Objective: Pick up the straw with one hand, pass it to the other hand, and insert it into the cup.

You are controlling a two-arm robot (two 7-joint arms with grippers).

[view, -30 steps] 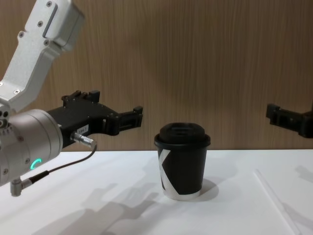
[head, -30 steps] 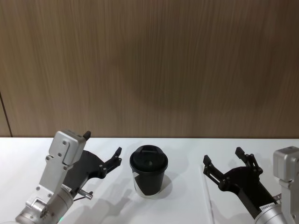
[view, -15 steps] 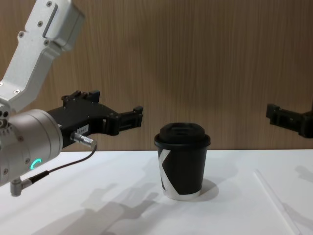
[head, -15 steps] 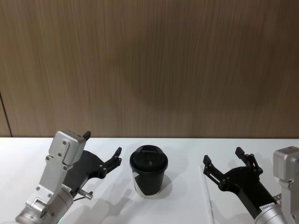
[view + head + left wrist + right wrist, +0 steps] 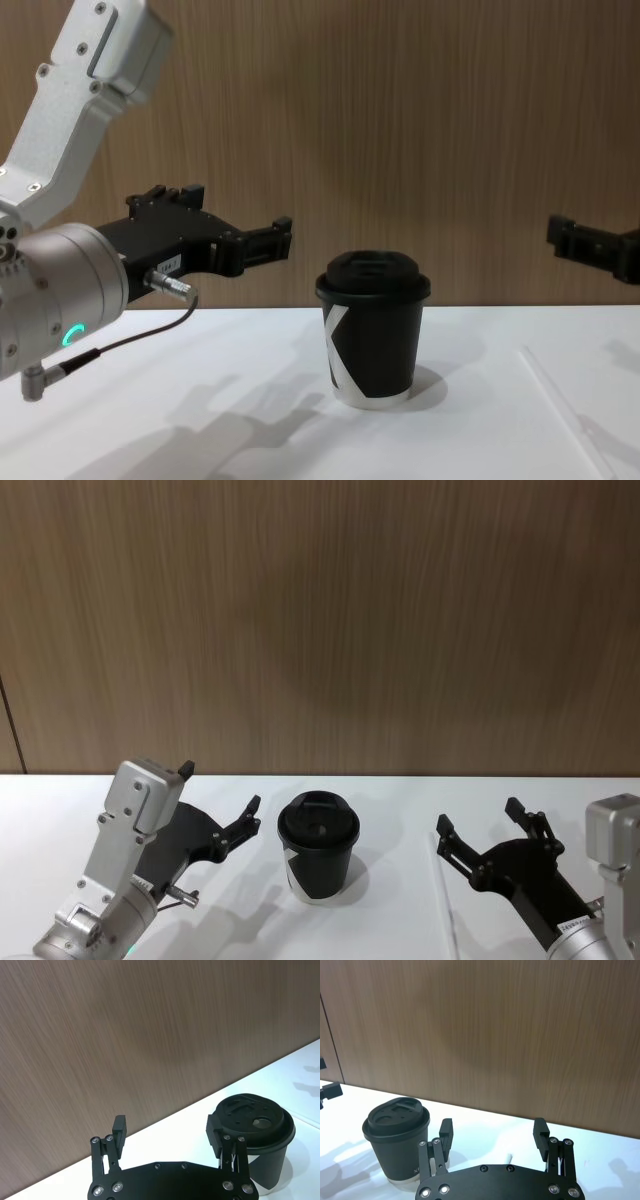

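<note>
Straw [image 5: 560,408] is lying flat below your right gripper [image 5: 480,817], fingers apart like the left gripper [image 5: 221,785]; a shallow pinch could flick it.

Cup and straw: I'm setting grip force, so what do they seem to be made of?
The cup is likely paper: matte black wall, printed white mark, white rolled base rim. Its lid looks like moulded plastic, going by its slight sheen, raised dome and sip hole. The straw is thin, white and matte; whether it is paper or plastic I cannot tell.
</note>
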